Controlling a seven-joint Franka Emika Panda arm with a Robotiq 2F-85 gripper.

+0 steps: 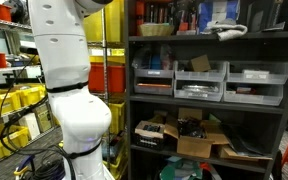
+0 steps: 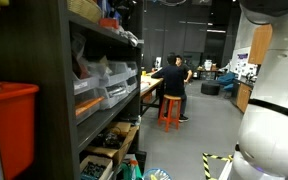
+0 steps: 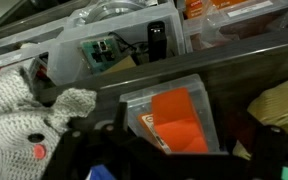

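Orange shows through a clear plastic box [image 3: 172, 120] that lies flat on the shelf, just below a dark shelf edge [image 3: 244, 82] and right in front of the tool [image 3: 149, 165]. The tool's dark fingers stand spread with nothing between them, so the box rests on its own weight. A grey knitted stuffed toy slumps just beside the box, and a straw-coloured woven thing [image 3: 279, 105] sits on its other side. Behind them a bin keeps a green circuit board [image 3: 102, 50], seemingly stored stock. In an exterior view the white arm [image 1: 69, 100] stands just beside the shelving unit [image 1: 209, 95].
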